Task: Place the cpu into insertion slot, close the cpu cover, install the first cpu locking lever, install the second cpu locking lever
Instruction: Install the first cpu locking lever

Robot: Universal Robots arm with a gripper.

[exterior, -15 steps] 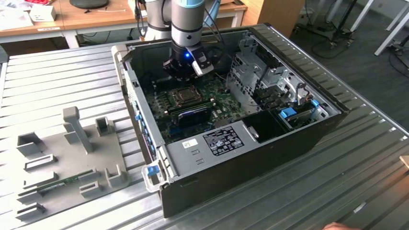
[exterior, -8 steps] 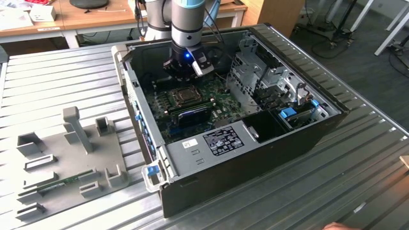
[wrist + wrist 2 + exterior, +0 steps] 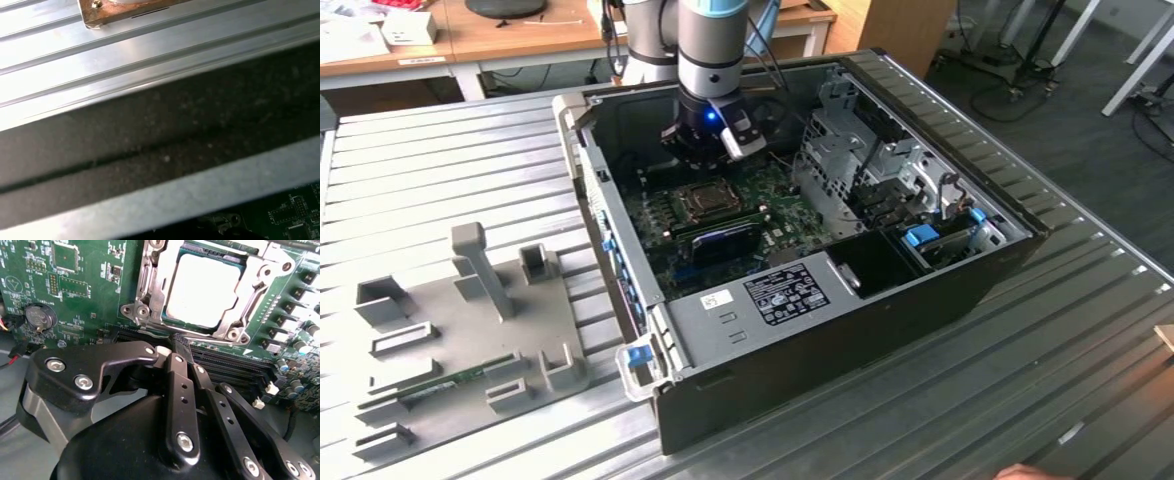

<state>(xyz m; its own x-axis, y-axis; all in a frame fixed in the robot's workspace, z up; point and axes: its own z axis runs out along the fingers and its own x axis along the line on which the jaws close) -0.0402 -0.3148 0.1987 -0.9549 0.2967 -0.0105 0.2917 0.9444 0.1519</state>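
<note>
Closest to my second wrist camera is the gripper (image 3: 167, 354), a black linkage body with silver bolts. Its jaws are pressed together at the tips, with nothing between them. The tips sit over the long black memory slots (image 3: 235, 367), just beside the insertion slot (image 3: 136, 310). I cannot tell whether they touch the board there, because the gripper body hides that spot.

Just beyond the tips, the insertion slot shows a silver rim bolted at its corners. The cpu (image 3: 202, 290) is seated inside it, lying flat with its pale metal top facing up. The cpu cover (image 3: 252, 297) lies flat around the cpu, and the chip's top shows through its square window.

Around the slot spreads the green circuit board (image 3: 85, 285). A round coin battery (image 3: 40, 317) sits on it, well apart from the slot.

In the exterior view, the arm (image 3: 707, 60) reaches down into an open computer case (image 3: 854, 330) lying on its side. The gripper hangs over the board beside the insertion slot. The case rests on a ribbed metal table (image 3: 1067, 330). On the exterior view's left, apart from the case, sits a grey fixture plate (image 3: 460, 345) with upright blocks.

In the first wrist view I see the table's ribs, a dark band of case wall (image 3: 175, 140), and a sliver of green board.
</note>
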